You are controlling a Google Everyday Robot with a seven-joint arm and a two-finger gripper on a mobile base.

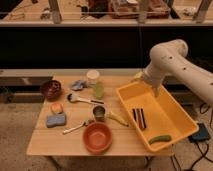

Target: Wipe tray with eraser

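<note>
The yellow tray (172, 117) sits at the right end of the wooden table (50, 142), hanging over its right edge. The striped eraser (138, 118) lies flat on the tray floor near its left wall. My gripper (155, 91) hangs from the white arm above the tray's far end, a good way behind the eraser and not touching it. A green pickle-shaped thing (160, 139) lies in the tray's near corner.
An orange bowl (97, 136), a blue-grey sponge (56, 120), a dark bowl (50, 89), a green cup (98, 90), a metal cup (99, 112), a banana (117, 118) and spoons lie left of the tray. A dark counter runs behind the table.
</note>
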